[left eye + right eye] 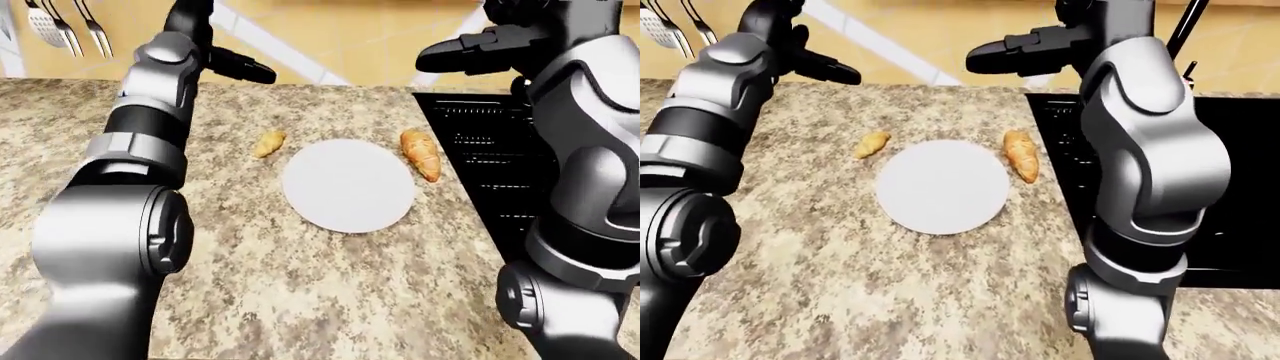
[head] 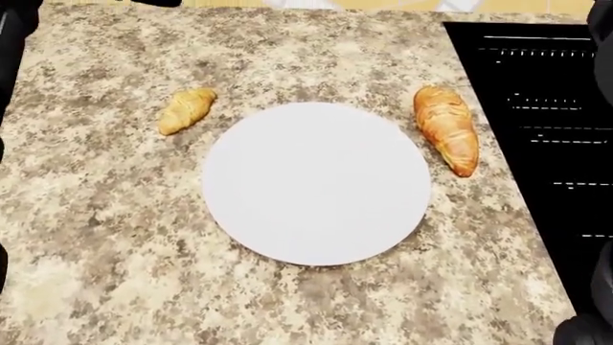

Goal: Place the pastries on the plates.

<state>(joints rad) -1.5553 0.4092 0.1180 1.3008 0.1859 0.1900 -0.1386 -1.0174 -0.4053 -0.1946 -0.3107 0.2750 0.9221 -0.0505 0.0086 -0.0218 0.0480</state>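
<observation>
In the left-eye view, hanging metal utensils (image 1: pixel 62 28) are seen at the top left corner against a tan wall. The left hand (image 1: pixel 240 67) is raised above the far part of the speckled beige granite desk (image 2: pixel 115 237), its dark fingers stretched out with nothing between them.

In the head view, a small golden-yellow croissant (image 2: pixel 186 110) is found lying on the desk just left of the plate, apart from its rim. Its long axis runs diagonally, with 1 end toward the upper right and the other toward the lower left. Its surface is pale gold with faint ridges.

The round flat white plate (image 2: pixel 316 183) is seen at the middle of the desk, with nothing on it.

A longer orange-brown tapered croissant (image 2: pixel 446 128) lies just right of the plate, close to the rim; whether it touches cannot be told. Its long axis is nearly vertical in the head view, tilted slightly, with the broad end at the upper left and the pointed tip toward the lower right. Darker baked bands cross its body.

The right hand (image 1: pixel 1005 54) is held high above the desk, fingers extended and holding nothing. A black stove (image 2: pixel 546 108) fills the right side beside the desk.
</observation>
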